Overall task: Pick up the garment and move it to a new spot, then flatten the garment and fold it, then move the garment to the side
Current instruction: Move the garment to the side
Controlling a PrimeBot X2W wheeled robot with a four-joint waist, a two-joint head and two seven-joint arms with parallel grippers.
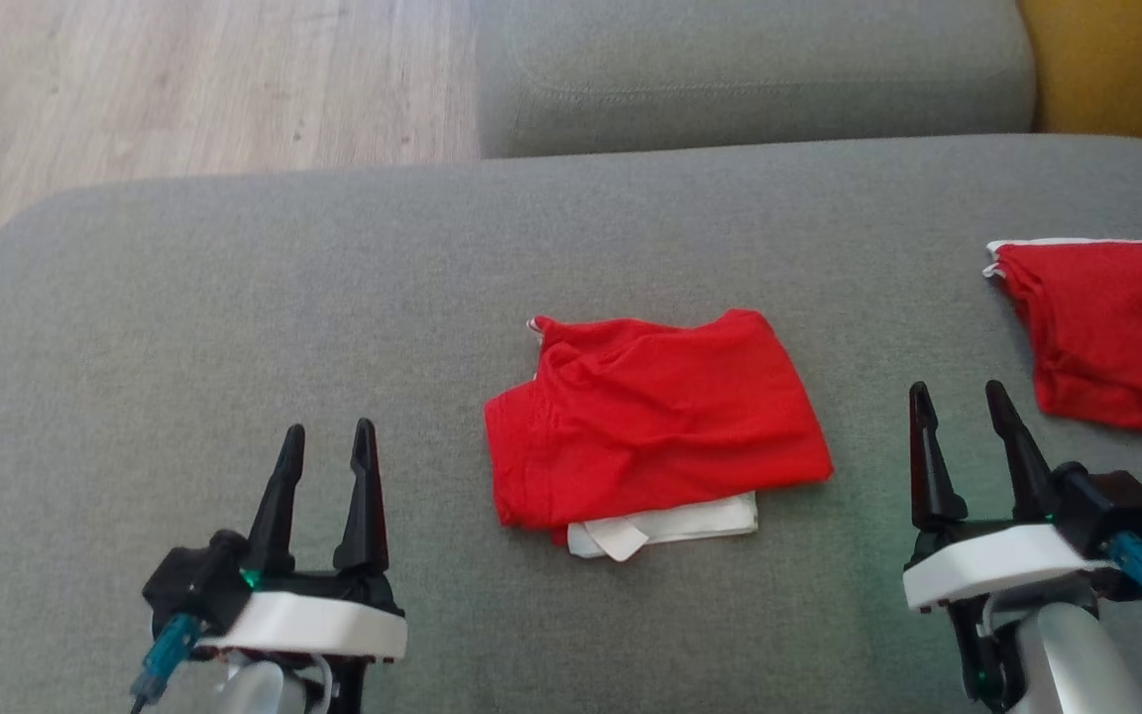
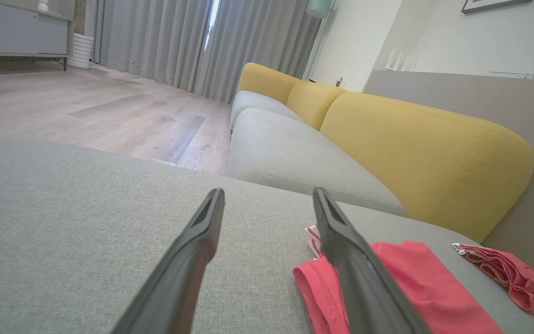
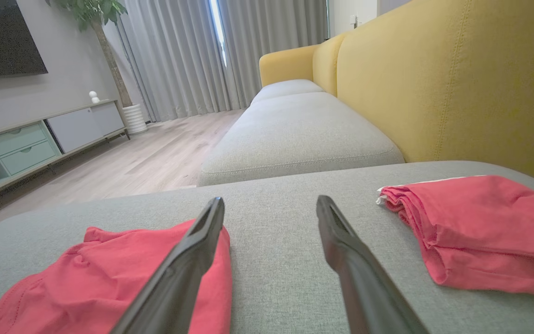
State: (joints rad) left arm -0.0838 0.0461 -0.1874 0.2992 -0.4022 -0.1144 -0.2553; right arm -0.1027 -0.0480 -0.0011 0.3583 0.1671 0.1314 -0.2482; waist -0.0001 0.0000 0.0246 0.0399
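A red garment (image 1: 650, 421) with a white band at its near edge lies folded on the grey sofa seat (image 1: 234, 327), midway between my two grippers. It also shows as the red garment (image 2: 406, 287) in the left wrist view and as the red garment (image 3: 109, 283) in the right wrist view. My left gripper (image 1: 328, 443) stands open to the garment's left, holding nothing. On the other side my right gripper (image 1: 958, 399) is open too, apart from the cloth. A second folded red garment (image 1: 1111, 332) lies at the right edge, just beyond my right gripper.
The grey seat ends at the far left, where wooden floor (image 1: 184, 79) begins. Another grey cushion (image 1: 749, 69) adjoins at the back, with a yellow backrest (image 3: 434, 79) along the right. A TV cabinet (image 3: 26, 144) and curtains (image 3: 183, 55) stand across the room.
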